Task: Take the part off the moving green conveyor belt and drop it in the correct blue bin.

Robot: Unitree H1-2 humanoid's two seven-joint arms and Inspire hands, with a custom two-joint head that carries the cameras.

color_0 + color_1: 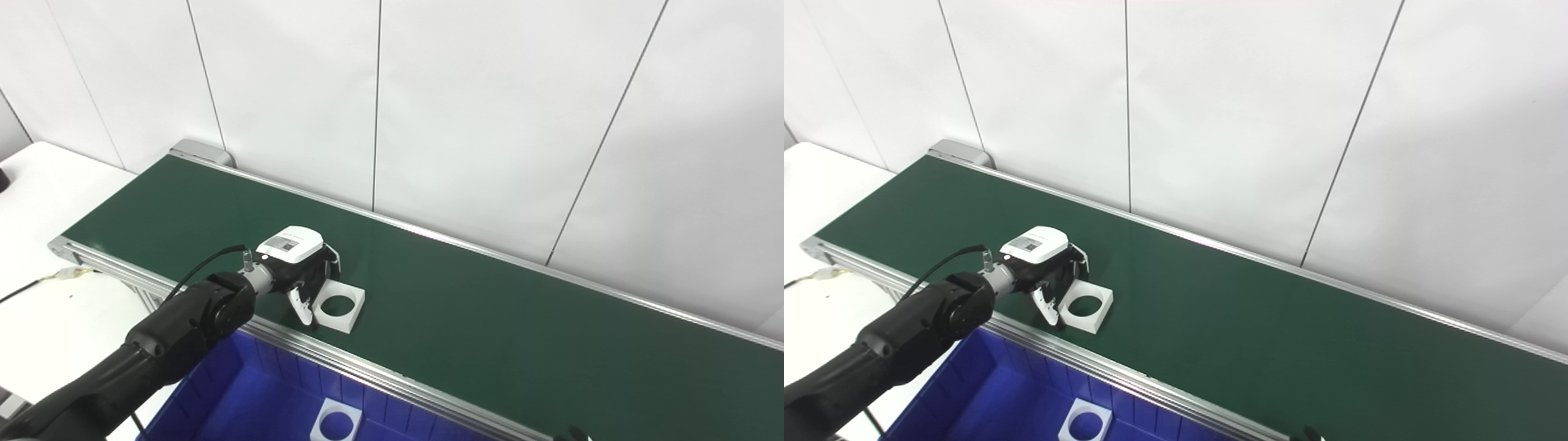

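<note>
A white square part with a round hole (358, 301) lies flat on the green conveyor belt (490, 318), close to the belt's near rail. My left hand (300, 269) hangs over the part's left edge. Its thumb (301, 306) points down at the near-left corner and its fingers curl behind the far-left corner, still apart, so the hand is open. Nothing is lifted. A sliver of dark and white at the bottom edge (572, 433) may be my right hand; its state is hidden.
A blue bin (245, 392) stands below the belt's near rail, and another white square part with a hole (320, 424) lies inside it. A white table (37, 202) lies to the left with a cable on it. White wall panels stand behind the belt.
</note>
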